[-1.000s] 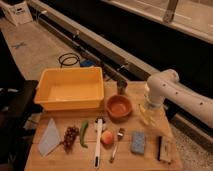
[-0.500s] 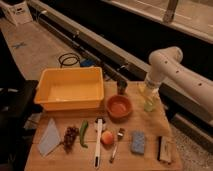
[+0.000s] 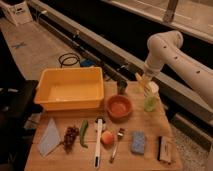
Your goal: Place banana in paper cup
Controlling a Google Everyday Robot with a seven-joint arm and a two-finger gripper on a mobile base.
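My white arm reaches in from the upper right. The gripper (image 3: 143, 81) hangs at the back right of the wooden table, shut on the banana (image 3: 140, 81), a pale-yellow stick slanting down to the right. The banana's lower end is just above and to the left of the off-white paper cup (image 3: 153, 89), which stands upright behind a translucent green cup (image 3: 150, 103). The gripper partly hides the cup's left rim.
A small dark cup (image 3: 121, 87) and an orange bowl (image 3: 119, 106) sit left of the cups. A yellow bin (image 3: 70, 89) fills the back left. In front lie a napkin (image 3: 49, 137), grapes (image 3: 70, 136), green pepper (image 3: 83, 132), peach (image 3: 107, 138), fork (image 3: 117, 142), blue sponge (image 3: 138, 142) and dark brush (image 3: 164, 148).
The arm has lifted up and back from low over the cups. The gripper with the banana now sits higher, by the paper cup's rim.
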